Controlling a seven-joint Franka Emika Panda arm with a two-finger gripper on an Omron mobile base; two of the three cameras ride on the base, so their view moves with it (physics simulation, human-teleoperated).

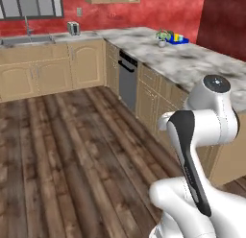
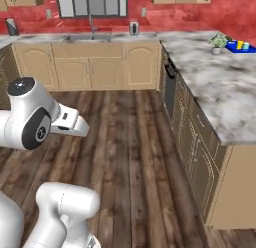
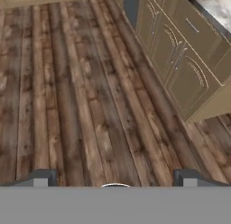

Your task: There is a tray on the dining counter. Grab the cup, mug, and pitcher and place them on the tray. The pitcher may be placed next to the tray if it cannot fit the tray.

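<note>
I have the jaws [image 3: 115,179] spread wide and empty, looking down at the wooden floor [image 3: 81,105] beside the cabinets [image 3: 180,60]. The tray [image 1: 178,41] sits at the counter's [image 1: 192,59] far end, well apart from me, with the cup [image 2: 240,44] on it by a small plant [image 2: 217,42]. My worry is the long drive: clipping the cabinets or the counter's near corner. I can read no writing.

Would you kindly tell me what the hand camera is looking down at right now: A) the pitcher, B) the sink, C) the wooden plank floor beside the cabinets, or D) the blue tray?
C: the open gripper hangs over the dark wooden floor, with tan cabinet doors alongside.
</note>
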